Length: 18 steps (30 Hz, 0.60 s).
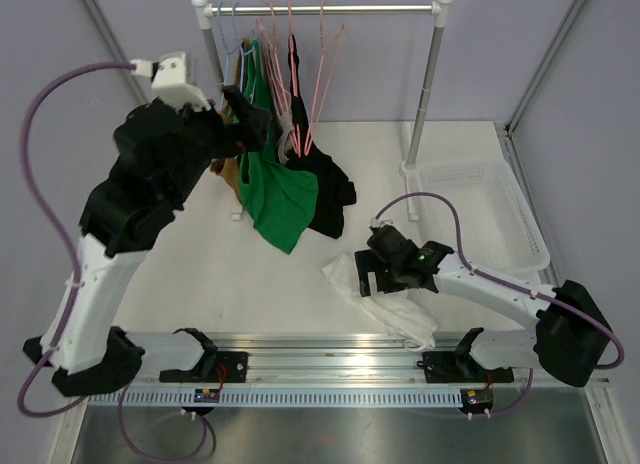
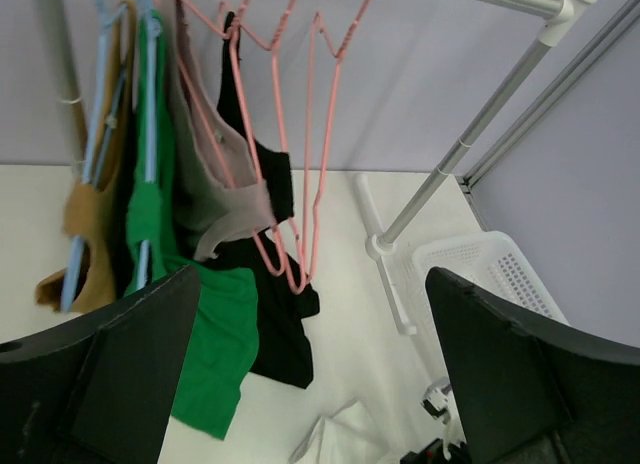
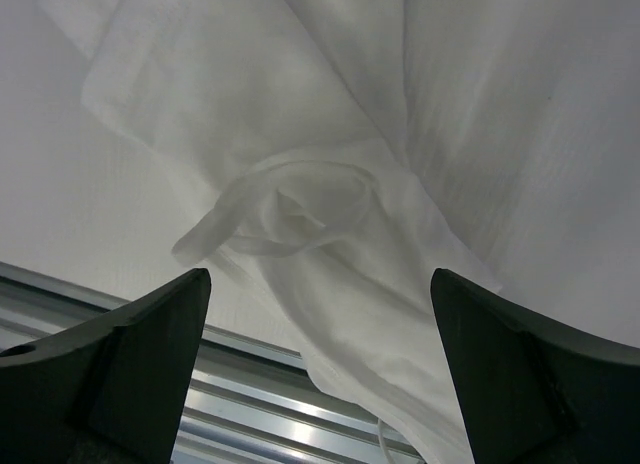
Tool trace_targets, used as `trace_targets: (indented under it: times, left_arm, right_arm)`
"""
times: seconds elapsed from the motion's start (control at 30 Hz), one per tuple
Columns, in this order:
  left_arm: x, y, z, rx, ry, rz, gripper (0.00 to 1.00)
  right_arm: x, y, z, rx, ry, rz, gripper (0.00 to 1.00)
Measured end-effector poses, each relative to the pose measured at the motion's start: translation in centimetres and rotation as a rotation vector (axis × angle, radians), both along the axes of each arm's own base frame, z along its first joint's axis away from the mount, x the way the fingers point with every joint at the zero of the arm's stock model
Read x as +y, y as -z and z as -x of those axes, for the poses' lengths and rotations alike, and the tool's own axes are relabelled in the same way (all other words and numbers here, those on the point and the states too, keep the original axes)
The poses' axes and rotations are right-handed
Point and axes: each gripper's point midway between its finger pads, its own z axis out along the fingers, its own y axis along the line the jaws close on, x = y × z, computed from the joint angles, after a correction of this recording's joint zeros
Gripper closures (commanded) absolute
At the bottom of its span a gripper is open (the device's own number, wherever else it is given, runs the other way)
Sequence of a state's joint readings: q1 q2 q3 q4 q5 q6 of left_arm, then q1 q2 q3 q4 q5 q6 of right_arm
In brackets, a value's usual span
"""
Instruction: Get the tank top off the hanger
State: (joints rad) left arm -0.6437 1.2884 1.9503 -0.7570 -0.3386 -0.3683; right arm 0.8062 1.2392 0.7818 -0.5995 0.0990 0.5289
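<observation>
The white tank top (image 1: pixel 400 316) lies crumpled on the worktop (image 1: pixel 200 274) at 5 o'clock, off any hanger; removal is judged complete. The right gripper (image 3: pixel 320 279) hovers over it, wide open and empty. The left gripper (image 2: pixel 312 284), at 10 o'clock by the rail (image 1: pixel 320 8), is wide open and empty. The green garment (image 1: pixel 280 199) and black garment (image 1: pixel 330 194) hang on hangers (image 1: pixel 325 74).

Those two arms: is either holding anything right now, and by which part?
Nothing is held. The left end effector is open by the hanging clothes; the right end effector is open above the white top.
</observation>
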Motion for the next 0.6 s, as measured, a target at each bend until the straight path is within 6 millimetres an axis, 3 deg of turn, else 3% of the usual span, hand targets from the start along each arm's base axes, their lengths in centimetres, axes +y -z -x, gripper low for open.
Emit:
trace_targets:
  times: [0.17, 0.23, 0.3, 0.33, 0.4, 0.43, 0.47, 0.6]
  left_arm:
    - [4.5, 0.2, 4.9, -0.031, -0.040, 0.022, 0.01]
    - [5.7, 1.2, 6.1, -0.023, -0.053, 0.014, 0.01]
    - [6.6, 3.2, 7.0, 0.002, -0.064, -0.008, 0.01]
    - [7.0, 4.4, 7.5, 0.019, -0.066, -0.021, 0.01]
    - [7.5, 7.0, 8.1, 0.052, -0.066, -0.049, 0.01]
    - [7.8, 8.4, 8.6, 0.070, -0.066, -0.066, 0.01]
    - [8.0, 9.6, 8.8, 0.088, -0.066, -0.082, 0.01]
    - [8.9, 14.7, 9.9, 0.136, -0.062, -0.141, 0.01]
  right_arm:
    - [0.6, 3.4, 1.4, 0.044, -0.034, 0.137, 0.08]
    - [0.5, 4.4, 1.6, 0.054, -0.036, 0.179, 0.19]
    - [0.4, 5.1, 1.7, 0.058, -0.033, 0.210, 0.29]
    - [0.4, 5.3, 1.7, 0.057, -0.029, 0.216, 0.47]
    - [0.5, 5.3, 1.5, 0.050, -0.027, 0.212, 0.68]
    - [0.7, 5.2, 1.4, 0.042, -0.027, 0.206, 0.94]
    - [0.8, 5.1, 1.2, 0.032, -0.032, 0.200, 1.00]
    - [1.0, 3.9, 0.7, -0.007, -0.028, 0.173, 1.00]
